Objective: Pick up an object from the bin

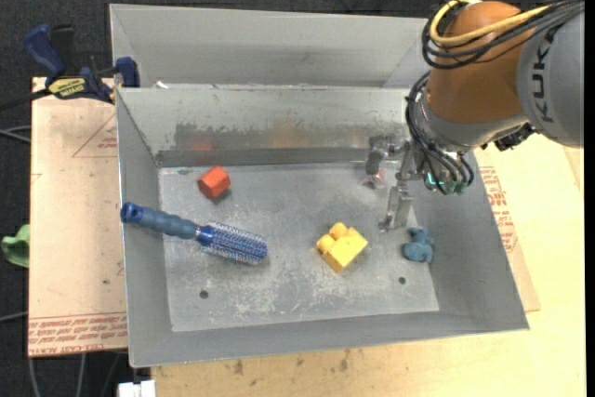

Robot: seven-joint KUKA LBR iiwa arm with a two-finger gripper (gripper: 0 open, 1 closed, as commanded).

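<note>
The grey bin (279,297) holds a red cube (215,183), blue brush (197,234), yellow block (341,247) and small blue piece (417,246).

Right edge cuts off the arm (558,79). The orange wrist cover (474,60) hides the rear right corner of the bin (279,60). The small blue thing (417,246): kind too small to tell.

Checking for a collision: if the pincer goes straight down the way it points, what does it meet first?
The pincer probably meets bare bin floor, between the yellow block and the small blue thing; depth is unclear.
</note>
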